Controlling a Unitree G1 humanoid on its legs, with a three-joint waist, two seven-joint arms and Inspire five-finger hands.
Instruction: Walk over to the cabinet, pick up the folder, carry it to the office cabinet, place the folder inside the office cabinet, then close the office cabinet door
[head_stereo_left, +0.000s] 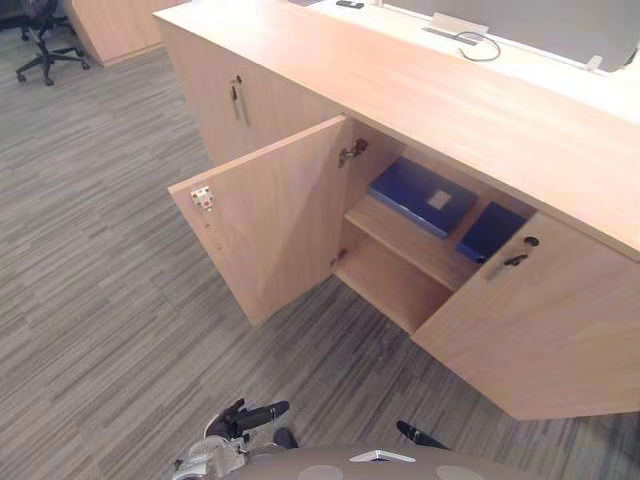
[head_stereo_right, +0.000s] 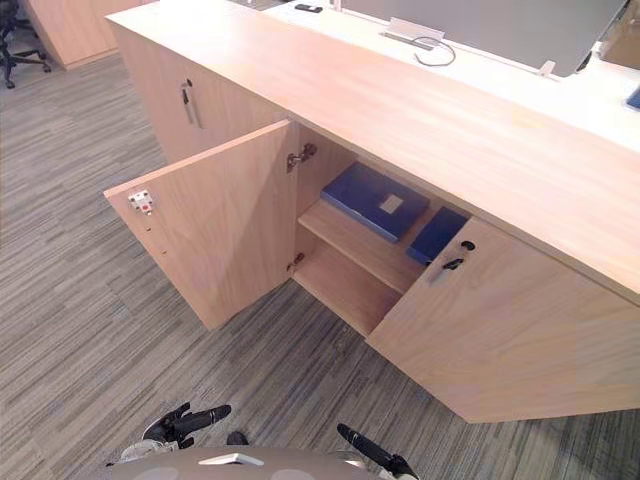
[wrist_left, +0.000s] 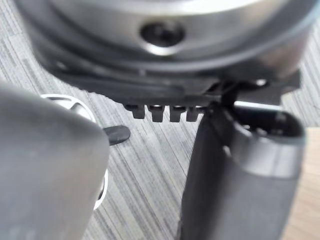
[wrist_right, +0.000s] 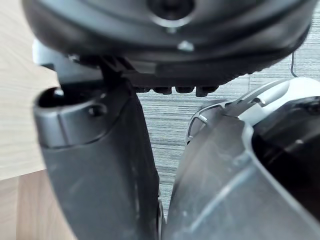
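Note:
The long wooden office cabinet (head_stereo_left: 480, 120) stands before me with one door (head_stereo_left: 270, 215) swung wide open toward me. On its upper shelf (head_stereo_left: 405, 240) lies a blue folder (head_stereo_left: 422, 196) with a pale label, flat. A second blue folder (head_stereo_left: 490, 232) lies beside it, partly hidden behind the neighbouring door (head_stereo_left: 540, 320). My left hand (head_stereo_left: 250, 417) hangs low near my body with relaxed fingers, holding nothing; its thumb (wrist_left: 240, 165) shows in the left wrist view. My right hand (head_stereo_right: 368, 449) is also low, fingers straight and empty, well short of the cabinet.
The lower compartment (head_stereo_left: 385, 285) under the shelf is bare. A closed door with a handle (head_stereo_left: 238, 100) sits left of the open one. A cable (head_stereo_left: 480, 45) lies on the desk behind. An office chair (head_stereo_left: 45, 40) stands far left on the grey carpet (head_stereo_left: 100, 280).

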